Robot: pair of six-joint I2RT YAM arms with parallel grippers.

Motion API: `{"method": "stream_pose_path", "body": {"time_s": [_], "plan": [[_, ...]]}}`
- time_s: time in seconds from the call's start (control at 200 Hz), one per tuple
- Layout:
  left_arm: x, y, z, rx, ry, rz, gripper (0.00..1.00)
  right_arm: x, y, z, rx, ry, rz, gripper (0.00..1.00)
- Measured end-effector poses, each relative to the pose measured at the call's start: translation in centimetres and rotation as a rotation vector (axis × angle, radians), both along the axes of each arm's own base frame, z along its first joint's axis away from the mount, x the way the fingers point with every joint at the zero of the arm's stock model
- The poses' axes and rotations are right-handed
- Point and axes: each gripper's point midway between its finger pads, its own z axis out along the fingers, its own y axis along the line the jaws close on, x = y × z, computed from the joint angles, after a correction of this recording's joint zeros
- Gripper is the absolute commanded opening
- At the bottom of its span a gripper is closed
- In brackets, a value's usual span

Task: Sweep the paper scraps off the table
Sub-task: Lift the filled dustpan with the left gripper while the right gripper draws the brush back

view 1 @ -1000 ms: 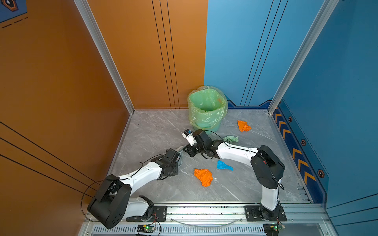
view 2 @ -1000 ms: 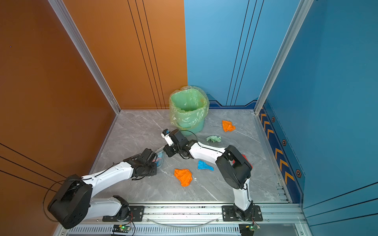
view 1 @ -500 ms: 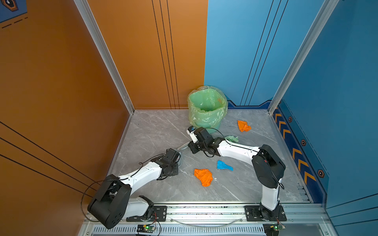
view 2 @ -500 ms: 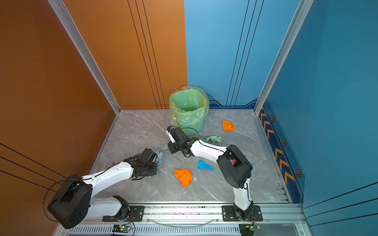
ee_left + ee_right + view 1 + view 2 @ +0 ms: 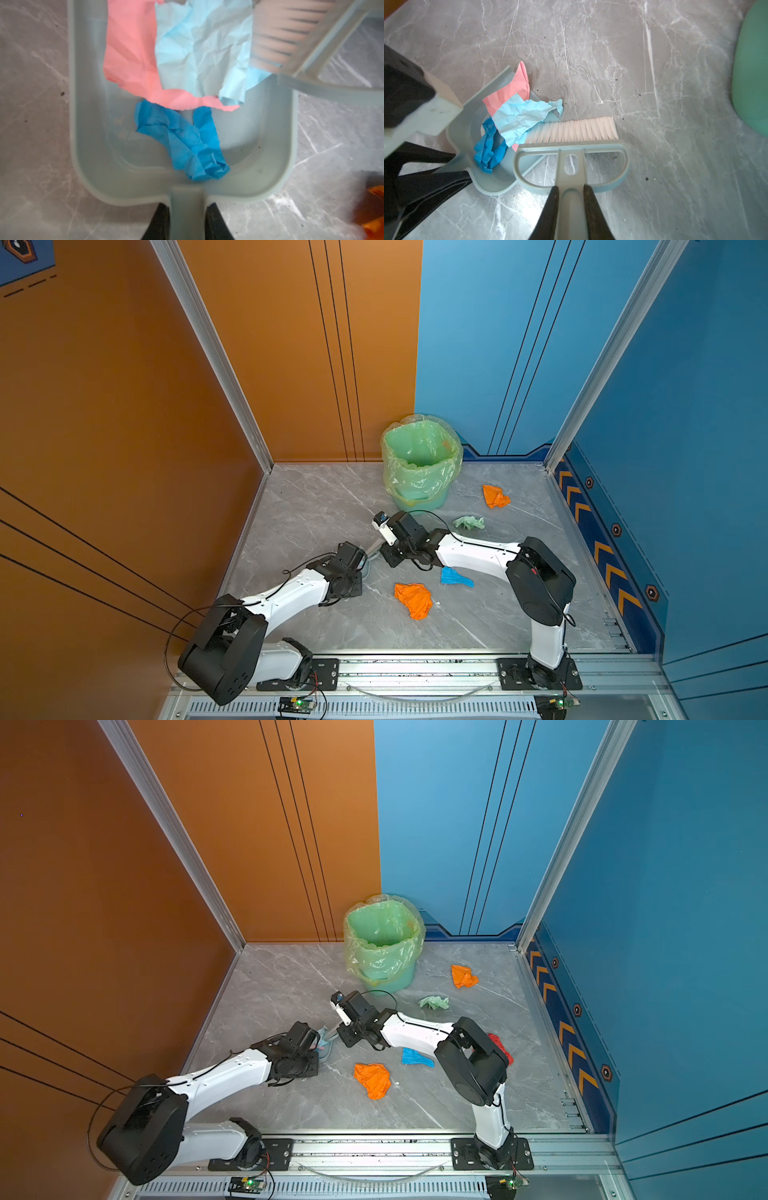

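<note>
My left gripper (image 5: pixel 187 204) is shut on the handle of a grey-blue dustpan (image 5: pixel 93 135) lying flat on the table (image 5: pixel 311 506). In the pan lie pink (image 5: pixel 128 52), light blue (image 5: pixel 199 47) and bright blue (image 5: pixel 187 145) paper scraps. My right gripper (image 5: pixel 570 187) is shut on the handle of a white-bristled brush (image 5: pixel 571 129), whose bristles touch the light blue scrap at the pan's mouth. Loose on the table are an orange wad (image 5: pixel 413 599), a bright blue one (image 5: pixel 456 576), a pale green one (image 5: pixel 469 523), a second orange one (image 5: pixel 495 496) and a red one (image 5: pixel 500 1046).
A green bin with a translucent liner (image 5: pixel 419 464) stands at the back centre, just beyond the brush. Orange and blue walls close off the left, back and right. An aluminium rail (image 5: pixel 415 664) carrying both arm bases runs along the front edge.
My right gripper swung the brush slightly toward the bin, then drew it back against the dustpan's mouth. The left arm and the pan stayed put.
</note>
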Motion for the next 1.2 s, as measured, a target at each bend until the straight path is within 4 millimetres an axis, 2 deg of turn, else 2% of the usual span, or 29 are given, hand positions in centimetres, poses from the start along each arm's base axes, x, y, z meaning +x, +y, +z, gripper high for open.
{"method": "stream_pose_path", "body": {"time_s": [0.17, 0.39, 0.641, 0.966, 1.201], "plan": [[0.0, 0.0, 0.0, 0.003, -0.002, -0.011, 0.08, 0.1, -0.9, 0.6, 0.000, -0.012, -0.015, 0.00], [0.0, -0.2, 0.0, 0.008, -0.005, -0.031, 0.07, 1.7, -2.9, 4.5, 0.055, -0.061, -0.065, 0.00], [0.0, -0.7, 0.4, 0.001, -0.023, -0.050, 0.07, 1.9, -5.7, 6.9, 0.063, -0.074, -0.104, 0.00], [1.0, -0.6, 3.3, -0.008, -0.128, -0.062, 0.08, -0.4, -10.7, 7.8, 0.053, -0.067, -0.151, 0.00], [2.4, -1.0, 7.3, 0.007, -0.184, -0.091, 0.08, -1.2, -14.9, 8.8, 0.070, -0.085, -0.220, 0.00]]}}
